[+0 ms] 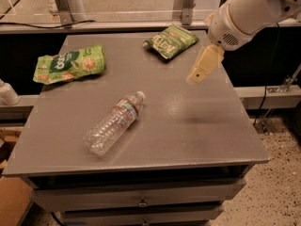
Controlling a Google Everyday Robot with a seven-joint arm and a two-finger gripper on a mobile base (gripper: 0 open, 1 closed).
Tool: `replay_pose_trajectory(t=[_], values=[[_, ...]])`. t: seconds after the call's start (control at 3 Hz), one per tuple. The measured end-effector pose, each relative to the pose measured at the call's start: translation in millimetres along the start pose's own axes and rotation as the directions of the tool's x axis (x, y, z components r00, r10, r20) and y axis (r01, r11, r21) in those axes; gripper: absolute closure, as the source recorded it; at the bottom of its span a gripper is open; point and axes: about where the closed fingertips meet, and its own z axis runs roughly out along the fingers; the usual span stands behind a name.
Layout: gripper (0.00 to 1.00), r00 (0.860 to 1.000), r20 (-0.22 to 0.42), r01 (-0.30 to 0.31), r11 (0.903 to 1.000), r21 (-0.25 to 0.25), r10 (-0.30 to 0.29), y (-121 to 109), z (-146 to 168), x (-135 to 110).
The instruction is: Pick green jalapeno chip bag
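Cream-coloured robot gripper (pixel 200 72) is seen hovering over right side of flat grey tabletop (pixel 188 126), near but apart from small crinkled dark-green jalapeno chip bag (pixel 170 41), which is laid flat by far edge. Gripper's open/closed state can't be told. Clear plastic water bottle (pixel 114 123) is laid sideways mid-table; larger lime-green snack bag (pixel 70 64) w/ dark oval logo is set far left.

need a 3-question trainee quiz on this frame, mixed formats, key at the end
1. True or false: the water bottle stands upright on the table.
2. The hand, hovering over the table's far side, is nearest to: A) the water bottle B) the green jalapeno chip bag C) the table's near edge.
3. How many snack bags lie on the table?
Key: 1 false; 2 B; 3 two.
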Motion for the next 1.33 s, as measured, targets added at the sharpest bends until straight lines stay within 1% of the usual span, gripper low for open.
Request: replay_pose_trajectory(t=[0.33, 0.67, 1.0, 1.33], values=[[0.0, 0.998, 0.05, -0.037, 0.9989, 0.028, 0.035, -16, 27, -7], [0.0, 0.993, 0.076, -0.099, 0.9926, 0.07, 0.094, -40, 64, -6], [0.0, 0.981, 0.102, -0.176, 0.9779, 0.112, 0.165, -68, 93, 2], [0.0, 0.962, 0.135, -0.254, 0.9568, 0.141, 0.236, -95, 118, 2]])
